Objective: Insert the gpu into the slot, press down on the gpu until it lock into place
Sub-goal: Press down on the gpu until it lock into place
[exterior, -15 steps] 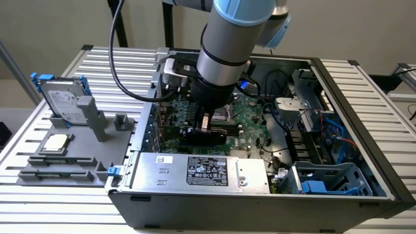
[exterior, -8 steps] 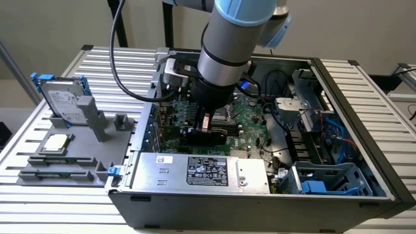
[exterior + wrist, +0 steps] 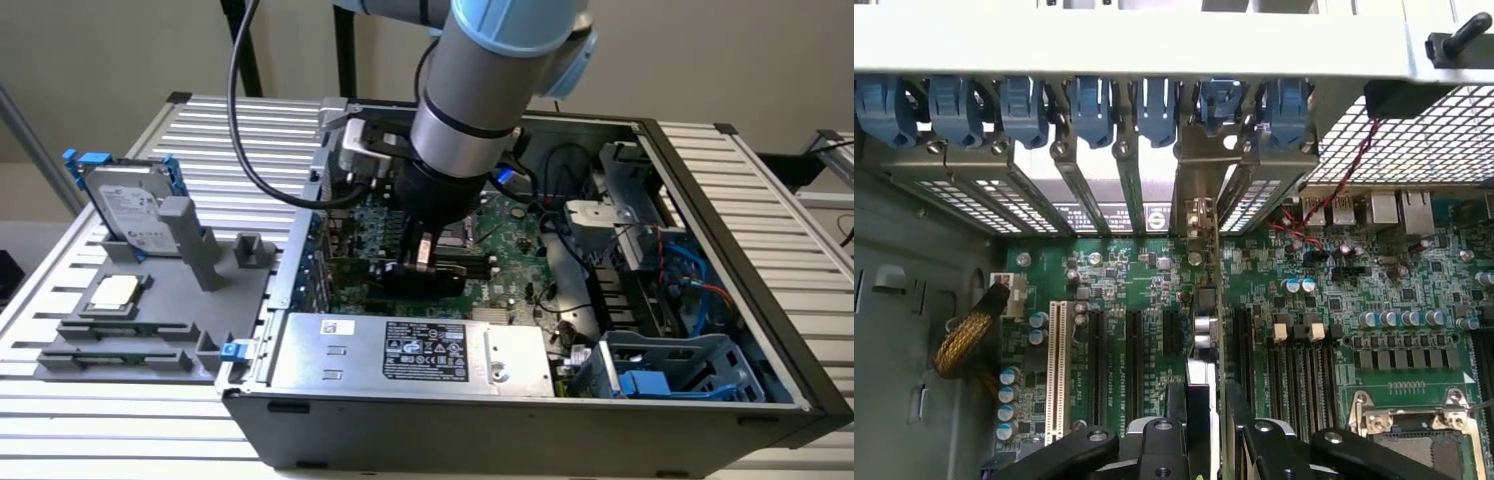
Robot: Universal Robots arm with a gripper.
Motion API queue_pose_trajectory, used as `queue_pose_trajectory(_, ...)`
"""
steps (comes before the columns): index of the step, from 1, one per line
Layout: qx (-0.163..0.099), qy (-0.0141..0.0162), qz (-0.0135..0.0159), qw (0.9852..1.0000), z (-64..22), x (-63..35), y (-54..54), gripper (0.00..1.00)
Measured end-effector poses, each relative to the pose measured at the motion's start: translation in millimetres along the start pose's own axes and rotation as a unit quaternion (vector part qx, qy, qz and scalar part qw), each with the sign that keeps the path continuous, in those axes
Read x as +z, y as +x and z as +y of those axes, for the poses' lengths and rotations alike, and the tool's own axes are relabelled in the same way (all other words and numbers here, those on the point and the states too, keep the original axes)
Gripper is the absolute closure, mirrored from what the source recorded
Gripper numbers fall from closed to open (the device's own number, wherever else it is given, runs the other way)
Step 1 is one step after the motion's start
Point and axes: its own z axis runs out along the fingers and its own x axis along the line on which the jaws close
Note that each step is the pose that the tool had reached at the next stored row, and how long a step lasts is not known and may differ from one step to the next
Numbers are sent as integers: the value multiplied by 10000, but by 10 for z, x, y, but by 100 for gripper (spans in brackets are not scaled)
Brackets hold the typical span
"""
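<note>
In the exterior view the arm (image 3: 461, 110) runs off the top edge and covers the middle of the motherboard (image 3: 514, 240); the gripper (image 3: 424, 262) sits so low in the case (image 3: 694, 300) that its fingertips cannot be made out. The gpu (image 3: 416, 278) shows as a dark shape under it, its lower edge hidden. In the wrist view the gripper (image 3: 1199, 440) is cut by the frame edge. The gpu (image 3: 1204, 330) is seen edge-on, its faces hidden, and it covers the slot beneath, so their seating cannot be told. The CPU socket (image 3: 1414, 425) is cut off.
</note>
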Motion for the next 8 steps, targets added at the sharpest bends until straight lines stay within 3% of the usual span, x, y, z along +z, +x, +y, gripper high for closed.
queue_pose_trajectory(2, 3, -18, -1, 10000, -8, -4, -1, 74)
queue_pose_trajectory(8, 10, -30, 0, 10000, -24, -15, -2, 74)
